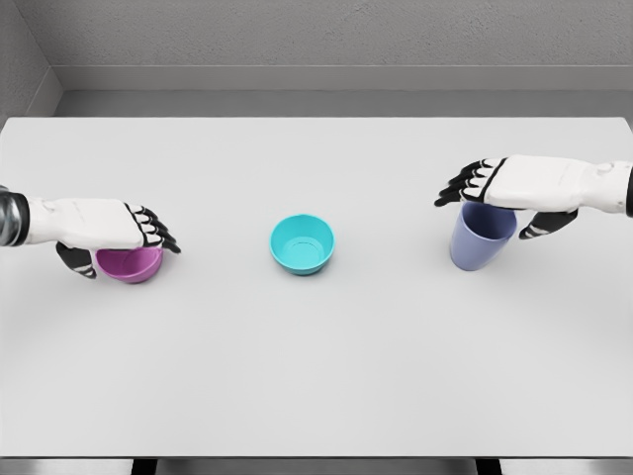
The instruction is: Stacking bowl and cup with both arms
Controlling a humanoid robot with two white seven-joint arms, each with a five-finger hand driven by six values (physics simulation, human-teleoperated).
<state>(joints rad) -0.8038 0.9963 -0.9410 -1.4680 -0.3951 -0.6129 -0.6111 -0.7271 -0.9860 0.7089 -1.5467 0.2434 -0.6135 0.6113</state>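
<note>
Head view, bowls: two, a teal bowl (303, 243) at the middle of the worktop (316, 366) and a purple bowl (131, 263) well to its left.
Cups: one, a blue cup (482, 236), upright, well right of the teal bowl.
Left robot hand (111, 228): over the purple bowl, fingers and thumb open on either side of it.
Right robot hand (514, 190): on top of the blue cup, fingers and thumb open, not gripping it.
</note>
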